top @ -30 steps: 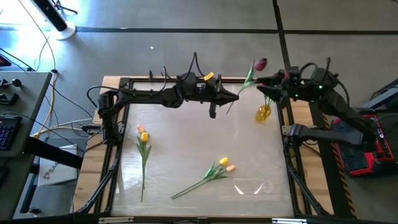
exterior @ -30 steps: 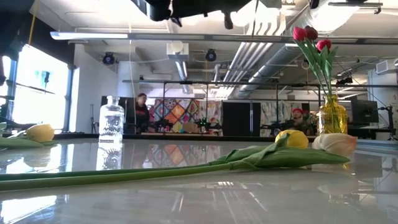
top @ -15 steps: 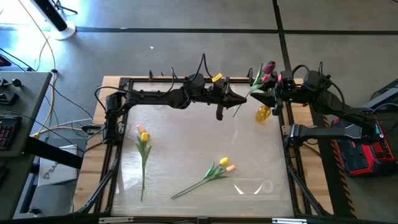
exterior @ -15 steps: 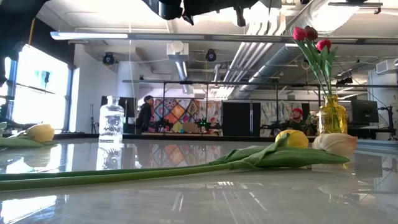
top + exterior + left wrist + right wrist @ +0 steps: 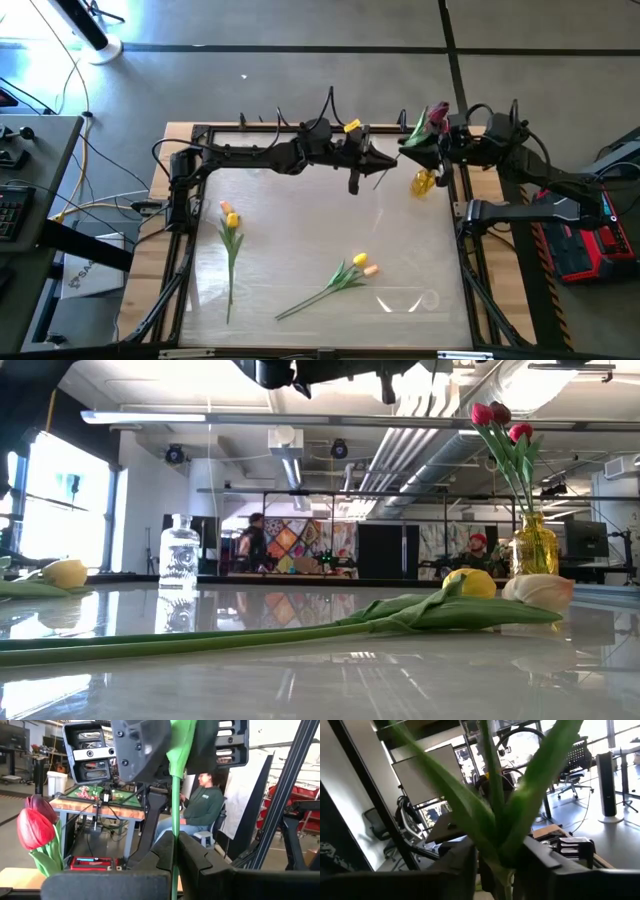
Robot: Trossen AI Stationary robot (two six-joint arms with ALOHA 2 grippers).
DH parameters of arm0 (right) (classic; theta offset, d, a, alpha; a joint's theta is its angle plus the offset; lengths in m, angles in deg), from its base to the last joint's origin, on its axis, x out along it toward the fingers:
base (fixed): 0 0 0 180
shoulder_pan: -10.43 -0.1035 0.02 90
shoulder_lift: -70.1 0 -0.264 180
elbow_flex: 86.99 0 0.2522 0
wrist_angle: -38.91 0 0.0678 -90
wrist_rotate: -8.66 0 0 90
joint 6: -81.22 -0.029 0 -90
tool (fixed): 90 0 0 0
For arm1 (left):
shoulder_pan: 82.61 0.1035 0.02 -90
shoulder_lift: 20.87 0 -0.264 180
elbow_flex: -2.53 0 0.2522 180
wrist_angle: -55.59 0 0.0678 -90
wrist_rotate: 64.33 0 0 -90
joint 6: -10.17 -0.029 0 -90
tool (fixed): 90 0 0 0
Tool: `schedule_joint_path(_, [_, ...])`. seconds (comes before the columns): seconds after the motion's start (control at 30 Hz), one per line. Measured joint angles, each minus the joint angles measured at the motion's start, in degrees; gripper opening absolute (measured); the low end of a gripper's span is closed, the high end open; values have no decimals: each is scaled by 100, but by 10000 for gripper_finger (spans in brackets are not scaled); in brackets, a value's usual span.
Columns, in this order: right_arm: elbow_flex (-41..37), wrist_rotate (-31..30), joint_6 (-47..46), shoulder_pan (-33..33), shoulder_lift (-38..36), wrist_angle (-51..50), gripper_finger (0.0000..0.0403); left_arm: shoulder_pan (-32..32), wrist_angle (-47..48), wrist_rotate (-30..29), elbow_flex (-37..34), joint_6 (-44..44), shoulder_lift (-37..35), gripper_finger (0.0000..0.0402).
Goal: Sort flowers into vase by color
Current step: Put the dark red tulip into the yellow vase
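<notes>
Red tulips (image 5: 497, 415) are held in the yellow vase (image 5: 535, 545) below the right gripper (image 5: 418, 148), which is closing on a maroon tulip's (image 5: 436, 112) stem; the left gripper (image 5: 383, 161), beside it, is pinched on that stem too. The clear bottle's (image 5: 180, 555) contents cannot be made out.

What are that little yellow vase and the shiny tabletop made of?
The small yellow vase looks like tinted glass: light passes through it and the stems inside show. The pale glossy tabletop mirrors the room and the flowers, so probably a polished or laminated surface; which one is unclear.

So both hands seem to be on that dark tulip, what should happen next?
Probably the left hand lets go: it grips the maroon tulip's stem, the right hand is closing on it too, above the yellow vase of red tulips.
</notes>
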Motion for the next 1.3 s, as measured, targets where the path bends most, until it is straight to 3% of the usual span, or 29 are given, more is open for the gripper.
schedule_joint_path(0.13, [0, -88, -9, 2, -29, 11, 17, -29, 18, 0, 0, -81, -44, 16])
schedule_joint_path(0.3, [4, -233, -28, 1, -107, -35, 5, -25, 434, -24, 0, -258, -279, 83])
schedule_joint_path(0.53, [7, -553, 55, 2, -390, -292, 2, 155, 1982, -46, 0, -605, -1091, 163])
schedule_joint_path(0.83, [139, -799, 225, 2, -544, -987, 1, 442, 3176, -53, -100, -1170, -2288, 172])
schedule_joint_path(1.3, [2246, -1963, 870, 2, -237, -3905, 0, 855, 3819, -63, -572, -1370, -3288, 172])
